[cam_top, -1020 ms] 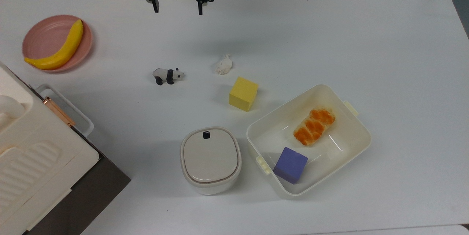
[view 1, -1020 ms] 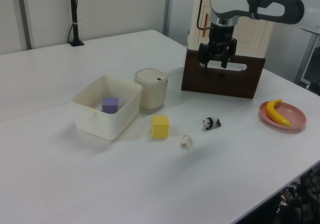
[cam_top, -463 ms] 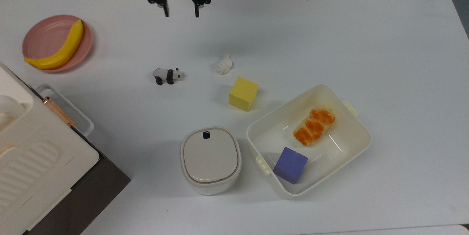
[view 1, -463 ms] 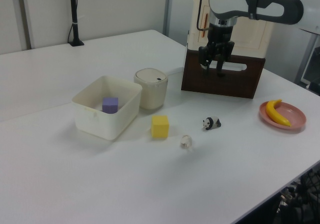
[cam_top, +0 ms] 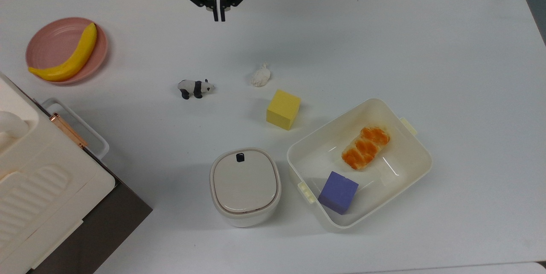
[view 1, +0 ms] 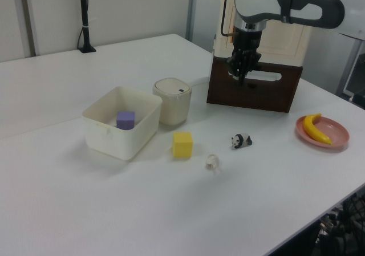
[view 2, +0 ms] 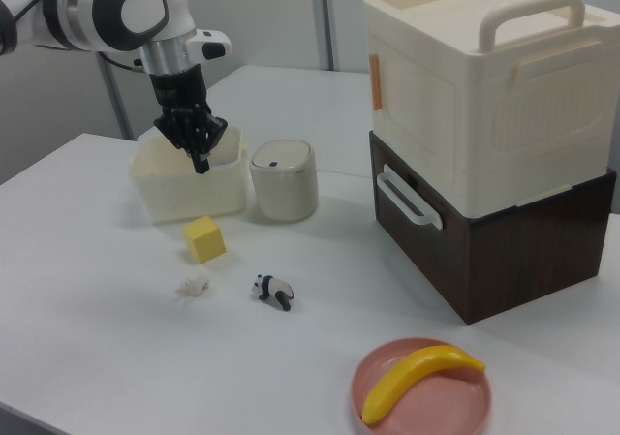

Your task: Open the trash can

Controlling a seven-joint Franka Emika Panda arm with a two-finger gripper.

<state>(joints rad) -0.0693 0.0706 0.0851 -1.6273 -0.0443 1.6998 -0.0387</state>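
Observation:
The trash can [cam_top: 245,187] is a small white rounded-square bin with a flat beige-grey lid lying closed and a black button [cam_top: 239,157] at its rim. It also appears in the left view [view 1: 172,101] and the right view [view 2: 284,178]. My gripper [cam_top: 219,18] hangs high above the table at the far edge in the top view, well away from the bin, fingers together with nothing between them. The gripper [view 1: 240,82] shows in the left view before a brown box, and the gripper [view 2: 202,167] hangs in the right view.
A cream tub [cam_top: 416,150] holding bread [cam_top: 365,147] and a purple cube [cam_top: 338,192] sits right of the bin in the top view. A yellow cube [cam_top: 283,109], a white lump [cam_top: 260,76], a panda figure [cam_top: 195,88], a banana [cam_top: 68,59] on a pink plate [cam_top: 47,43], and a stacked box [cam_top: 38,188].
The gripper's fingers have closed from wide apart to together, and it has shifted slightly to the top view's right. Nothing on the table has moved.

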